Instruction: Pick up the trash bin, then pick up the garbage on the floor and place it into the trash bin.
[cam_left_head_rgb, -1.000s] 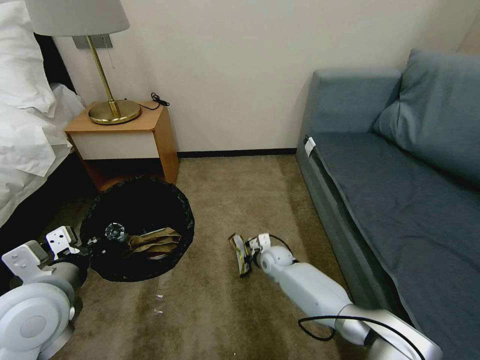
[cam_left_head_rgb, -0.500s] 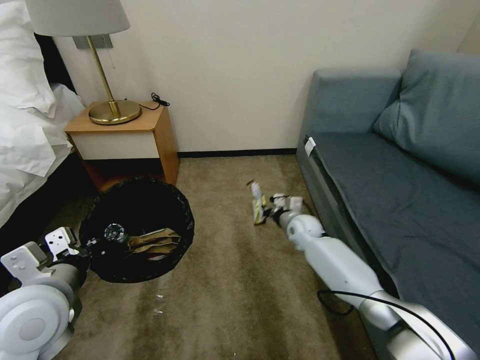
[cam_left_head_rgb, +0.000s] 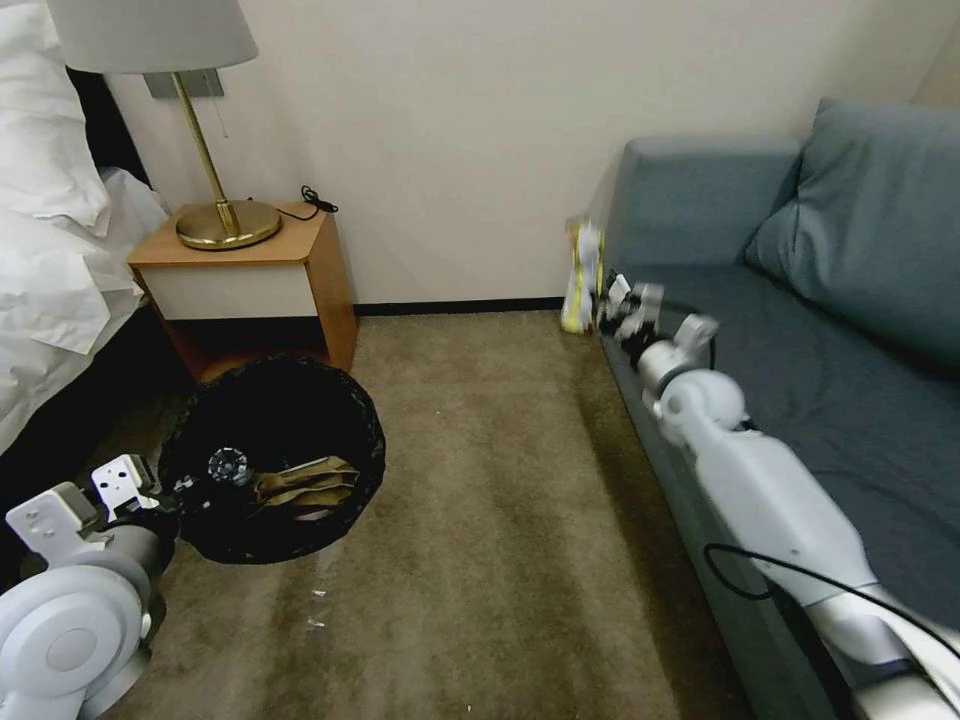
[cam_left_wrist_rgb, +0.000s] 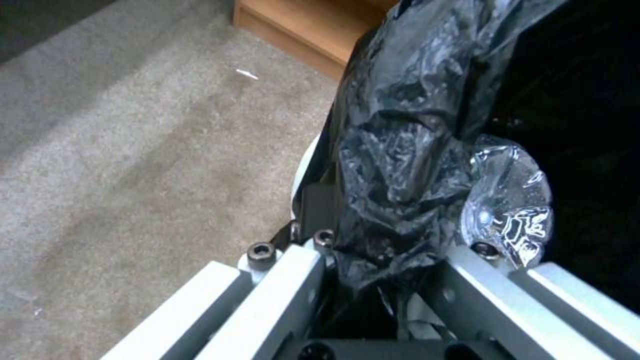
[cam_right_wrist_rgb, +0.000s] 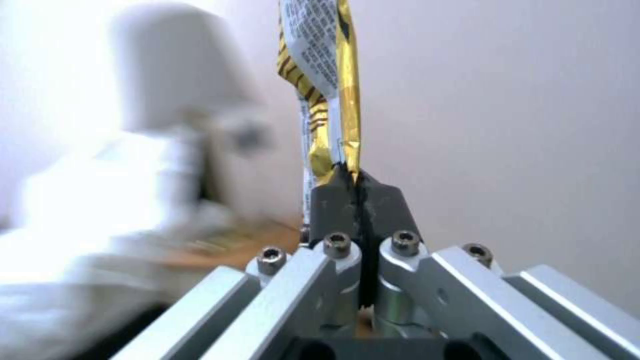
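Right wrist view is showing the yellow-brown snack wrapper (cam_right_wrist_rgb: 327, 90) standing up from the right gripper (cam_right_wrist_rgb: 353, 187), whose fingers are pinching together on its lower end. Seen from the head, that gripper (cam_left_head_rgb: 600, 300) is holding the wrapper (cam_left_head_rgb: 582, 275) in the air just beside the sofa (cam_left_head_rgb: 800, 330) arm. The left gripper (cam_left_wrist_rgb: 373, 260) is clamping on the trash bin (cam_left_head_rgb: 272, 455) rim, over the black liner (cam_left_wrist_rgb: 400, 150); a tan paper bag (cam_left_head_rgb: 305, 485) is lying inside.

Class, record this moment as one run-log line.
left pincer: shut on trash bin rim | right pincer: shut on snack wrapper, raised beside sofa | bin contents: paper bag, bottle
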